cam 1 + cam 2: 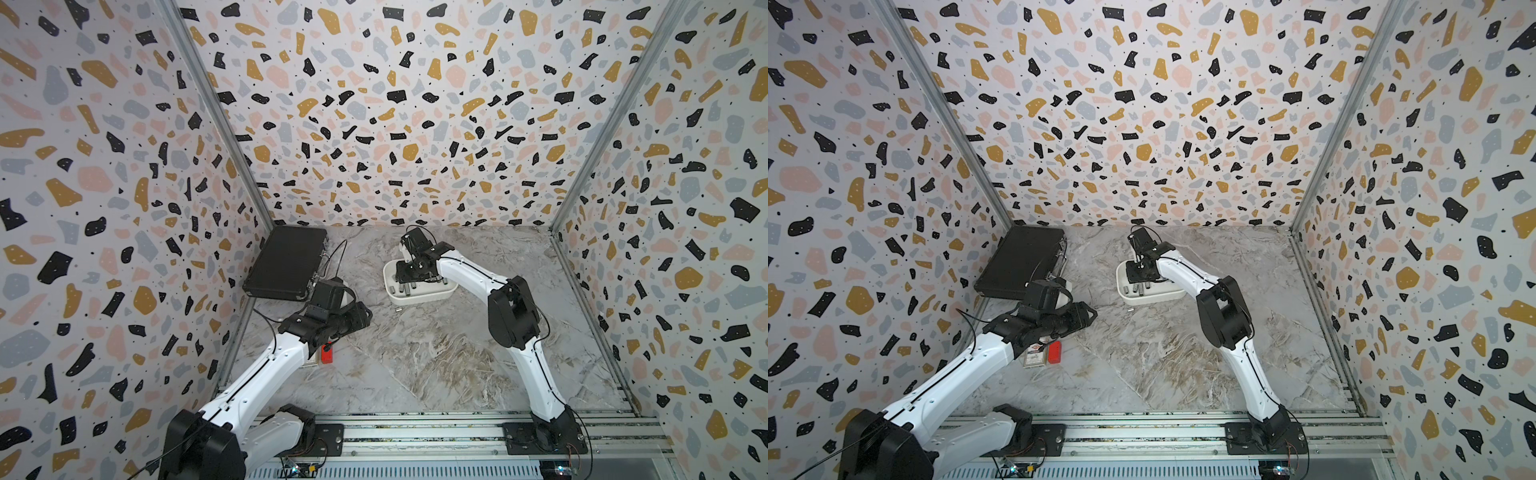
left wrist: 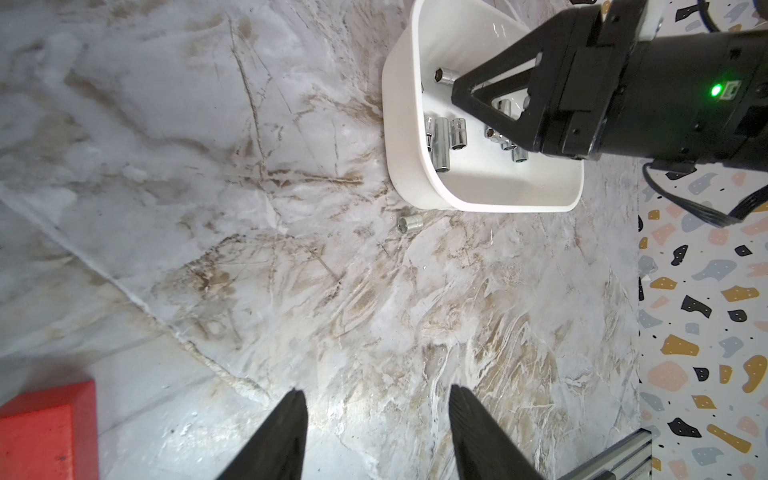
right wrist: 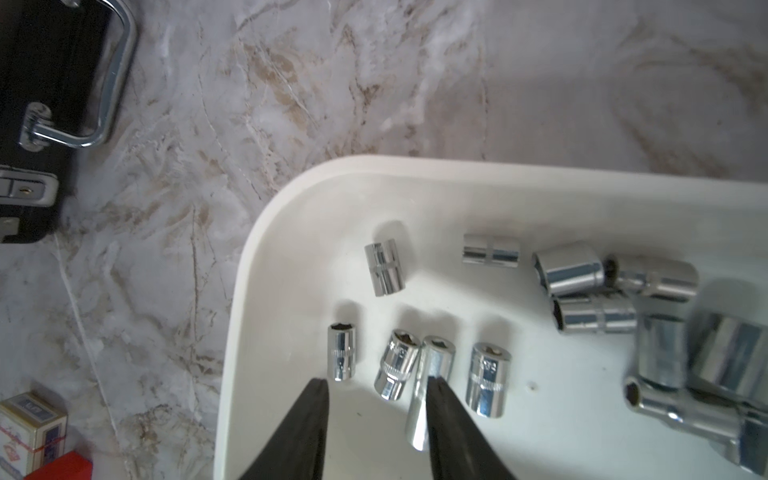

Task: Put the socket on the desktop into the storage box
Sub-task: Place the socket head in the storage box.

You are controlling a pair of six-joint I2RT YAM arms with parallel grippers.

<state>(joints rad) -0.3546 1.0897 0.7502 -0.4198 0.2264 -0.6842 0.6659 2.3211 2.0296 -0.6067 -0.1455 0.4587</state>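
right gripper (image 3: 376, 380) narrowly parted, gripping nothing, over storage box (image 3: 266, 232) corner | left gripper (image 2: 377, 388) wide above open table (image 2: 208, 270) | socket (image 2: 409, 223) just outside box rim

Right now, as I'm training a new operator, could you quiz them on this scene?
1. Pick one: the right gripper hangs over A) the shallow white plastic storage box, B) a flat black latched case, C) a red block.
2. How many small chrome sockets lie in view on the grey marble desktop, outside the box?
3. True or false: the left gripper is clamped on a socket.
Key: 1 A; 2 one socket; 3 false.
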